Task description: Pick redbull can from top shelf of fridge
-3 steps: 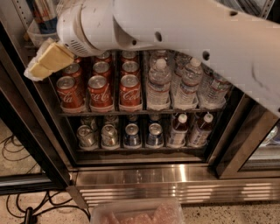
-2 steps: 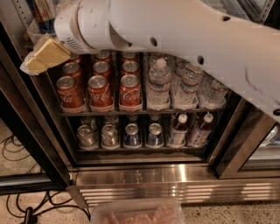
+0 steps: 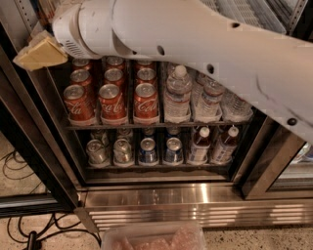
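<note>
My white arm (image 3: pixel 195 39) reaches across the top of the view from the right. My gripper (image 3: pixel 39 52), with tan pads, is at the upper left, by the left frame of the open fridge (image 3: pixel 195 200) and above the rack of red cola cans (image 3: pixel 112 102). It holds nothing that I can see. The top shelf's white slotted trays (image 3: pixel 244 12) show only as a strip at the upper right, behind the arm. The redbull can is hidden or out of view.
Water bottles (image 3: pixel 177 95) stand right of the cola cans. The rack below holds small silver-blue cans (image 3: pixel 147 150) and small bottles (image 3: pixel 198 144). A clear tub (image 3: pixel 154 239) sits at the bottom edge. Cables (image 3: pixel 19 166) lie on the floor at left. Another glass door (image 3: pixel 293 166) is at right.
The arm and gripper have moved up and a little to the left, from level with the back cola cans toward the top of the fridge opening.
</note>
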`<state>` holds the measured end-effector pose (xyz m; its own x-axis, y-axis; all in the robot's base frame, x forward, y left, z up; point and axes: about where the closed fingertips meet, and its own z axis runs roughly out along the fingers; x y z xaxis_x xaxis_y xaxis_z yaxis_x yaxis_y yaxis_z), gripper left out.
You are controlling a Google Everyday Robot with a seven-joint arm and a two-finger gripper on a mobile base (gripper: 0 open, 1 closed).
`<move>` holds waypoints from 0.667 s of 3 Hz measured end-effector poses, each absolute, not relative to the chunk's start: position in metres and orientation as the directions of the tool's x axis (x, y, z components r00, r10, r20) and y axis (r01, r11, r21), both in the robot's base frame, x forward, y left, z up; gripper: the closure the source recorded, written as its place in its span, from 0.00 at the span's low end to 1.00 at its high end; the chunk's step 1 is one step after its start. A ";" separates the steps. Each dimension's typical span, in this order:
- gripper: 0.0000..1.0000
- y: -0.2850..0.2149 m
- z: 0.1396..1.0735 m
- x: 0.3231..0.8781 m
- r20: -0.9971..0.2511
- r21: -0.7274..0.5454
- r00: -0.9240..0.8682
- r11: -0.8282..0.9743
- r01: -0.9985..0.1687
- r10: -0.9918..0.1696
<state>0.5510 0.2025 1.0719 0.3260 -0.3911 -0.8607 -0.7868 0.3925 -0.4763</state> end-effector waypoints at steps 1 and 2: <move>0.27 0.205 1.074 0.554 -0.866 -0.472 0.329 0.400 -0.785 -0.377; 0.25 0.205 1.076 0.556 -0.869 -0.471 0.331 0.411 -0.780 -0.368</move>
<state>0.5561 0.2047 1.0760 0.3311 -0.3678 -0.8690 -0.7801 0.4114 -0.4713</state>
